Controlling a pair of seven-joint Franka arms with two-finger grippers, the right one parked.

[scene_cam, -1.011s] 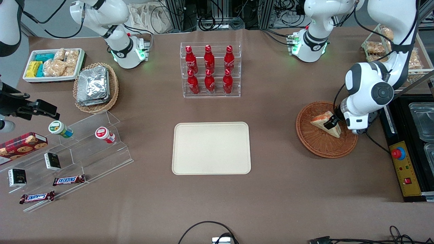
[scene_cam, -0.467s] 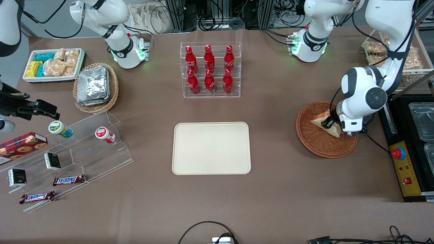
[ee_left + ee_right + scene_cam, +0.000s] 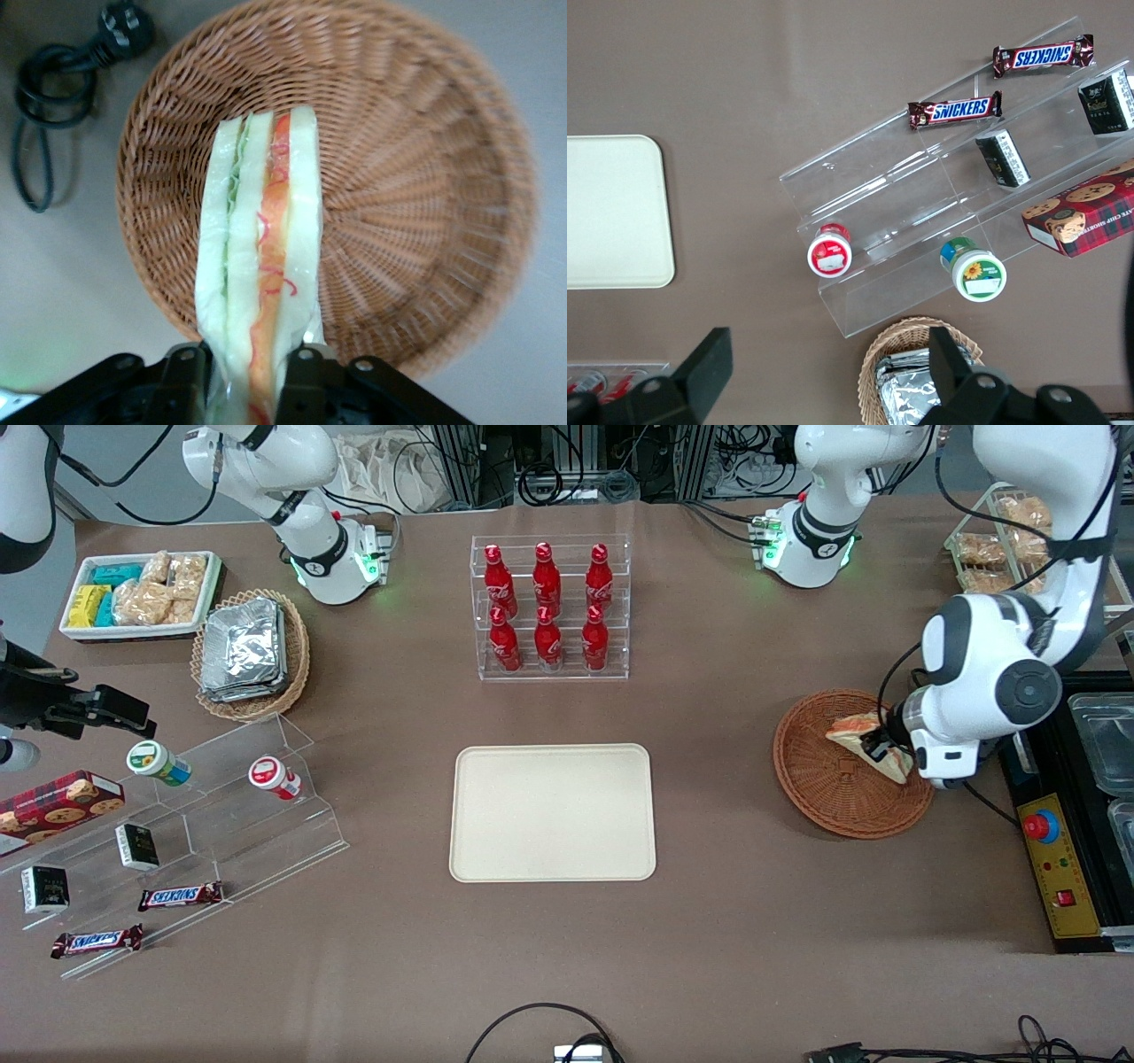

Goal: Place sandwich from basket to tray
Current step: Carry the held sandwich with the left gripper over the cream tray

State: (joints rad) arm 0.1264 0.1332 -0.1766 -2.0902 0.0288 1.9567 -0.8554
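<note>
Tray (image 3: 552, 812) sits mid-table, bare, well apart from basket (image 3: 842, 779) at my working end. Sandwich (image 3: 864, 737) is lifted w/ its tip tilted up over basket, not yet clear of rim. My gripper (image 3: 252, 376) is clamped on its thick end, fingers (image 3: 301, 372) pressing both bread faces. Looks light but soft, prob. squashes easily; filling layers could slide out if I squeeze harder or tilt. Best hold: across the flat bread sides near the wide end, gentle.
</note>
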